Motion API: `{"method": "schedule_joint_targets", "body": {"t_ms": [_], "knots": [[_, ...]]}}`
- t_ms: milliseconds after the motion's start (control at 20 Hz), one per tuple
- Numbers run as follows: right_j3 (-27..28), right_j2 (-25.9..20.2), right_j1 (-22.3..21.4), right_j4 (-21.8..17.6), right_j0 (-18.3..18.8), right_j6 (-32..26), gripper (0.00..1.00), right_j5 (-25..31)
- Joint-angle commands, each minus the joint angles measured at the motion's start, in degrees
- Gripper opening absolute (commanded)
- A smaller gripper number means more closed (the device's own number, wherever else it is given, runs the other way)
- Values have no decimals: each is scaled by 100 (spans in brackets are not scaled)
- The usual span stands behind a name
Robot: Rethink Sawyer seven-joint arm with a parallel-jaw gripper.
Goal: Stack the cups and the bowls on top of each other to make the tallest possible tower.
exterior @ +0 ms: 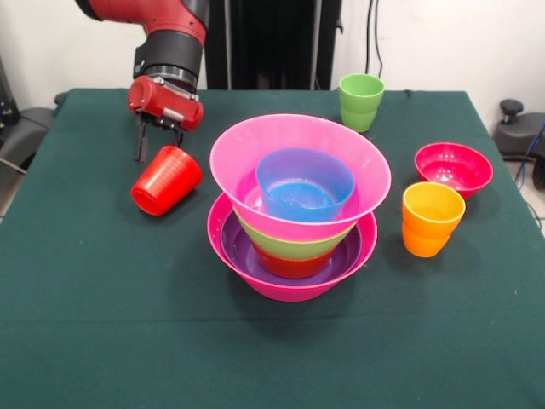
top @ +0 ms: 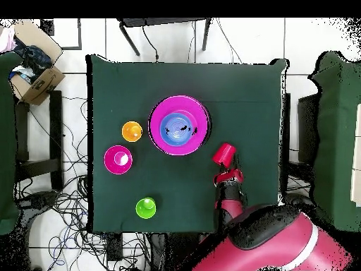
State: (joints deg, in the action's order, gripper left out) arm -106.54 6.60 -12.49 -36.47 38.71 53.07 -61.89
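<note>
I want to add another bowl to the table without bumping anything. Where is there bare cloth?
The widest bare patch is the table strip between the tower and the camera-side edge. Crowded: beside the tower, where the orange cup, crimson bowl and green cup stand, and where the gripper holds the red cup.

The table (exterior: 102,324) is dark green. The tower (exterior: 294,213) has many colours: a hot pink bowl (exterior: 289,285) at the bottom, then a purple one (exterior: 243,251), a red one (exterior: 294,266), a lime green one (exterior: 294,245), another hot pink one (exterior: 298,145), and a blue bowl (exterior: 305,183) on top. The red cup (exterior: 166,181) is shiny red all over. The green cup (exterior: 361,100) is lime green. The orange cup (exterior: 432,218) is bright orange, more yellow inside. The bowl (exterior: 453,169) standing alone is deep pink-red. The tool (exterior: 157,141) is red with black tips, on a red and black arm (exterior: 170,34).
</note>
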Motion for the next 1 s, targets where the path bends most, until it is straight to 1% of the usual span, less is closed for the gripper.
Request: {"method": "schedule_joint_targets", "body": {"t_ms": [50,150,350,450,750,1000], "knots": [[748,-699,-112,-325,-206,1361,100,91],[773,-764,-152,-491,-215,1485,100,11],[790,-855,-225,-614,-207,1673,100,-310],[848,-886,-226,-671,-204,1778,100,-374],[1062,-887,-151,-784,-304,1957,100,-487],[1251,-804,-126,-762,-405,2130,100,-487]]}}
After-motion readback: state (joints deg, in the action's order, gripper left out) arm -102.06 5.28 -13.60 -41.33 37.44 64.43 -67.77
